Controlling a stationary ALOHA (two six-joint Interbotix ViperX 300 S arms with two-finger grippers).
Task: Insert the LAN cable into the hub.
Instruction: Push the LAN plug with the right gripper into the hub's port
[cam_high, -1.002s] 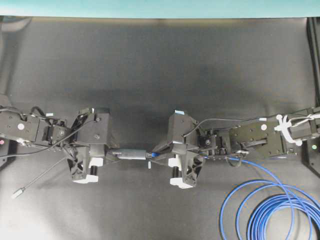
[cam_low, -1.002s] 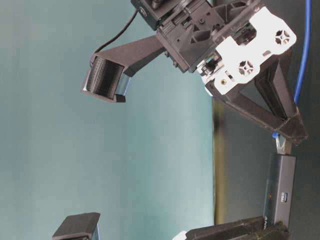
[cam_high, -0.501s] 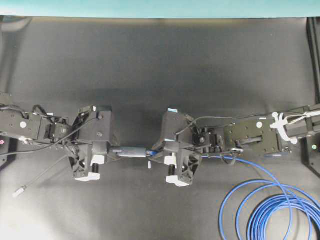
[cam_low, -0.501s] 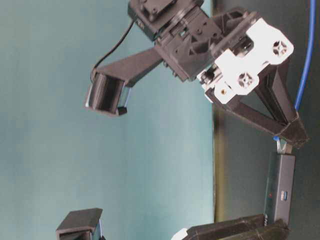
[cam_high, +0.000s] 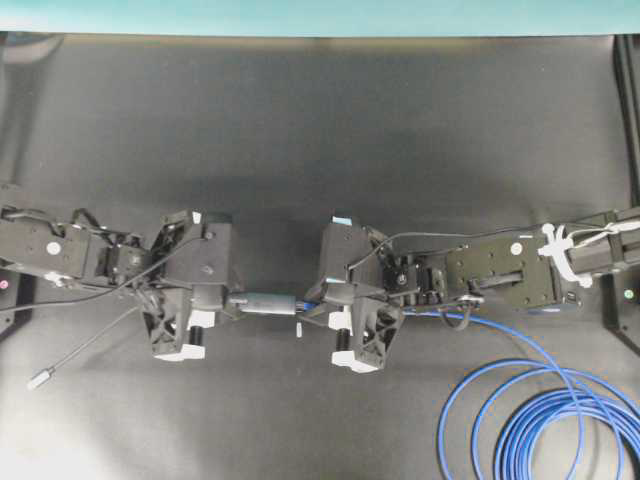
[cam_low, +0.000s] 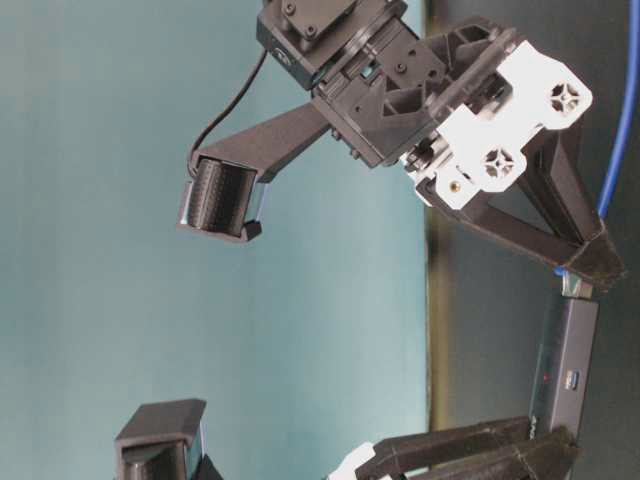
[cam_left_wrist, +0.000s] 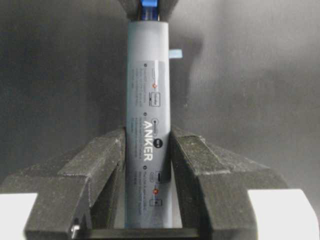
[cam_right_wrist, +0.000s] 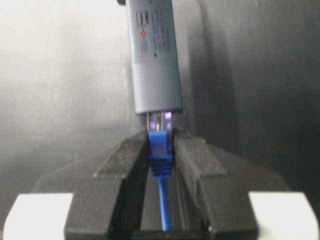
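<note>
Tabletop (cam_high: 320, 120) dark, wide and bare beyond both pincers, ending at a teal wall on the far side. Blue coils of the LAN cable (cam_high: 540, 420) lying well behind and to the near side of the right pincer (cam_high: 305, 303), slack enough, by the look of it, not to drag on the wrist.

Changed over the last second: both arms shifted slightly in the overhead view, the right pincer crept closer to the hub (cam_high: 268, 303), and the gap at the port narrowed. Now only a short clear stub of the plug (cam_right_wrist: 161, 120) showing between the blue boot and the hub's end; likely part-seated, not yet fully home. Probably a final straight push left to do.

Left pincer (cam_left_wrist: 148, 165) half closed, clamped on the label end of the hub, which is held level above the tabletop and pointing straight out at the opposing pincer. Right pincer nearly closed, pinching the blue boot just behind the plug, tips almost at the hub's end face. Little travel left along the axis before tips meet hub; plenty of room sideways and above.
</note>
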